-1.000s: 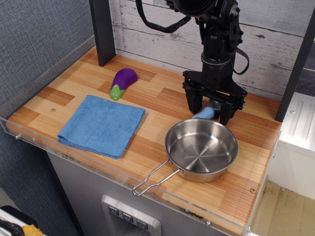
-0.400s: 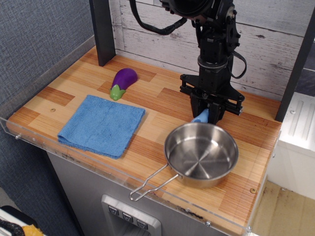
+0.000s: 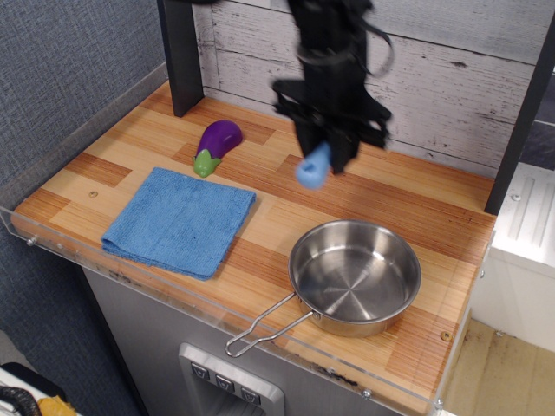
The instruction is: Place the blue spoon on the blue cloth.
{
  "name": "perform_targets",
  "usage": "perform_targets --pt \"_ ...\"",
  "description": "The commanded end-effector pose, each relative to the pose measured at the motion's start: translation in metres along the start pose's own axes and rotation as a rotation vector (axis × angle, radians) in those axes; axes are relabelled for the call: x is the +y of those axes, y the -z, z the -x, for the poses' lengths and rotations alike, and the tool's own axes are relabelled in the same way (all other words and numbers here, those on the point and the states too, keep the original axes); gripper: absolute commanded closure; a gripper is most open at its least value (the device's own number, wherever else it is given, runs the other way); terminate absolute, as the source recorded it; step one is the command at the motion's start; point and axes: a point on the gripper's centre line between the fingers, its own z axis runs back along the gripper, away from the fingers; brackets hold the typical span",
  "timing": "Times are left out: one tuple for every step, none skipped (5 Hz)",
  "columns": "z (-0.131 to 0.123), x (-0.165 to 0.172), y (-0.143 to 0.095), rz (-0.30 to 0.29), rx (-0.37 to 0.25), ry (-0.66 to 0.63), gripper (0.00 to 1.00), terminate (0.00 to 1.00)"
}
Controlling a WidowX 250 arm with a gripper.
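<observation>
Above the worktop's middle, toward the back edge, the gripper (image 3: 323,149) hangs clear of the wood, fingers clamped on the blue spoon (image 3: 315,165). Only the light-blue handle shows, pointing down and slightly forward; bowl hidden between the jaws. Blue cloth (image 3: 179,220) lies flat near the front-left corner, well apart, down-left of the spoon. Next move, by my read: carry left and forward, then lower. Eggplant (image 3: 216,144) sits behind the cloth; steel pan (image 3: 355,275) front-right, off the path.

blue spoon (image 3: 314,167) bowl — seemingly hidden
</observation>
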Motion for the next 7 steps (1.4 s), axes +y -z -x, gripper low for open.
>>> perform_targets --pt "0.047 0.033 -0.038 -0.060 -0.041 -0.039 1.00 0.00" --pt "0.064 0.061 -0.027 -0.088 -0.022 -0.100 1.00 0.00" --pt "0.059 0.079 -0.016 -0.087 0.006 -0.115 1.00 0.00" --pt "0.059 0.095 -0.010 -0.068 0.021 -0.124 1.00 0.00" --pt "0.063 0.102 -0.002 -0.048 0.047 -0.136 1.00 0.00" --pt "0.068 0.105 0.005 -0.032 0.086 -0.137 1.00 0.00" --pt "0.071 0.108 0.006 -0.024 0.093 -0.140 1.00 0.00"
